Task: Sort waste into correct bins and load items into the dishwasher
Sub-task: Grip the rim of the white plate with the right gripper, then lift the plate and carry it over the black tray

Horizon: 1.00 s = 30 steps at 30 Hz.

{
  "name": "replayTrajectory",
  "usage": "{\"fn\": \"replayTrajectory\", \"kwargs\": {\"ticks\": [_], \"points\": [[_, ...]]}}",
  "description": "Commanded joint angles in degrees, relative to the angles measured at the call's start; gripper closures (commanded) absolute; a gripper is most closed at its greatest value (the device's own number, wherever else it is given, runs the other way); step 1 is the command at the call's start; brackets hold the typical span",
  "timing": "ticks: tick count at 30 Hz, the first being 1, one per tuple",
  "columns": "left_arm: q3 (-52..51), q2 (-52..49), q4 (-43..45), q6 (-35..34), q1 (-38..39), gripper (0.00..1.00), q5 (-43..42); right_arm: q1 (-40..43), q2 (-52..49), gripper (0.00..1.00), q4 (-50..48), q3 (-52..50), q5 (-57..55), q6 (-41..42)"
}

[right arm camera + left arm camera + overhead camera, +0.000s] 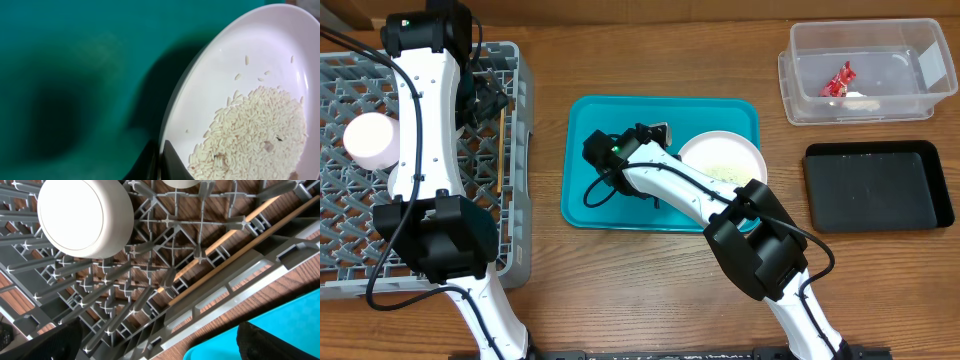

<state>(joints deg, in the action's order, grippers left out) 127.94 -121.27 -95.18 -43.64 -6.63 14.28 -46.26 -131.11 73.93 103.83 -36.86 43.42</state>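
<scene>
Tbl (660, 55): rack (516, 200), teal tray (582, 200), tub (802, 106) (clear), blk tray (870, 190).

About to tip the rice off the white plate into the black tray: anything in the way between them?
Nothing visible. From the white plate on the teal tray to the black tray there is only bare table. The clear tub sits farther back, off that line. The right arm overlaps the plate's near edge.

white plate (235, 75) cropped, right pincer (166, 162) mostly hidden
</scene>
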Motion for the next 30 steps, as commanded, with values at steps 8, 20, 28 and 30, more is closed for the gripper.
{"fn": "replayTrajectory", "kwargs": {"ticks": [8,20,28,30], "points": [[1.29,2.25,-0.13,-1.22,-0.07,0.00,0.00,0.44,-0.59,0.96,5.35,1.95,-4.83,1.84],[1.29,2.25,-0.11,-1.22,-0.09,0.00,0.00,5.20,0.39,0.96,13.92,10.78,-5.95,9.38],[1.29,2.25,-0.11,-1.20,-0.09,0.00,0.00,12.52,5.84,0.96,15.76,12.31,-5.53,9.38],[1.29,2.25,-0.13,-1.20,-0.09,0.00,0.02,15.15,7.39,0.96,15.78,12.31,-4.90,9.38]]}}
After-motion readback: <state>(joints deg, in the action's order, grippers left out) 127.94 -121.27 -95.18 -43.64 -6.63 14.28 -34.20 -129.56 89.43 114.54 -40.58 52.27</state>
